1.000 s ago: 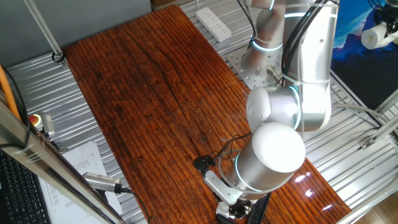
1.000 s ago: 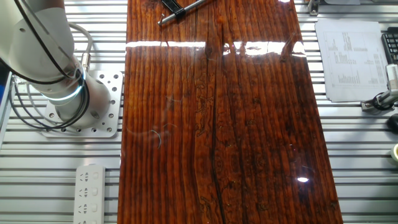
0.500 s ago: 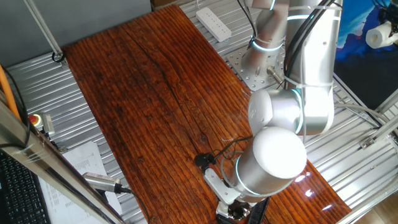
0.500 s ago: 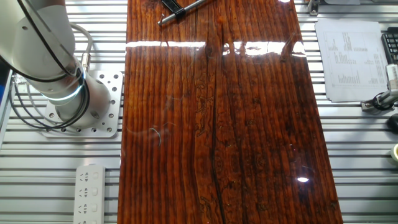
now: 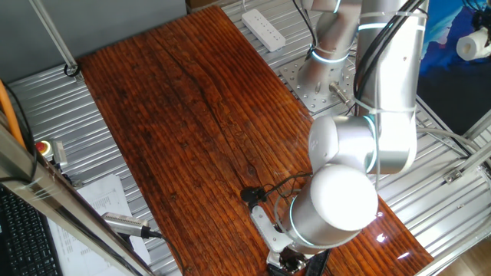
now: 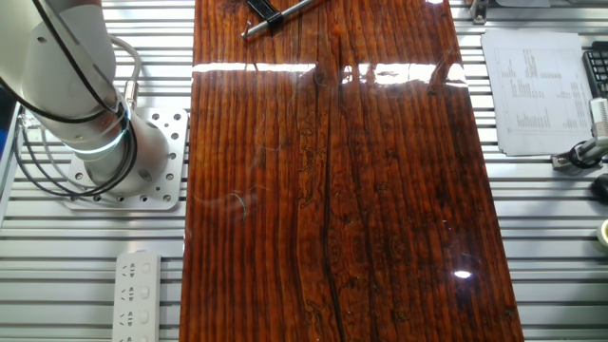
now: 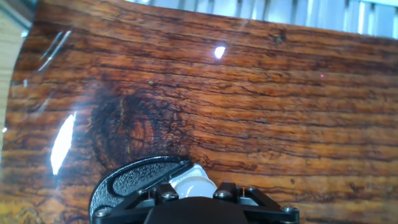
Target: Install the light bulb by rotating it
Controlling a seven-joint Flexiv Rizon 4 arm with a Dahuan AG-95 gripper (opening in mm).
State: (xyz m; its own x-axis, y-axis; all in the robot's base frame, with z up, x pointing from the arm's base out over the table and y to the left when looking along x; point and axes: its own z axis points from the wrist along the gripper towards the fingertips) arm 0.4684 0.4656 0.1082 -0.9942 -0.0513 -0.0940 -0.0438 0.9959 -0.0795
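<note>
One fixed view: the arm [image 5: 360,153] was folded down over the near end of the wooden counter [image 5: 184,115]. Its large white joint cap hid most of the wrist. Only the top of the hand [image 5: 290,262] showed at the lower frame edge, with a black cable looping beside it. The light bulb was not visible here, and neither were the fingers. A power strip [image 5: 263,27] lay on the metal frame to the right of the counter, near its far end.

The other fixed view: only the arm's base [image 6: 100,142] on its perforated plate showed, left of the counter [image 6: 332,190]. The hand and bulb were out of frame. A black and silver tool [image 6: 275,13] lay at the top edge, and a printed sheet [image 6: 532,90] sat to the right of the counter.

Hand view: the light bulb [image 7: 191,185] appeared as a small white dome just above the hand's black body [image 7: 199,208] at the bottom edge. It sat against a black textured curved piece [image 7: 134,183], apparently the holder. The fingertips themselves were cut off, so whether they were pinching the bulb or spread around it could not be told.

Judgement on progress: the hand was positioned at the bulb, so the approach looked done. How far the bulb was screwed in could not be read, so turning may remain.
</note>
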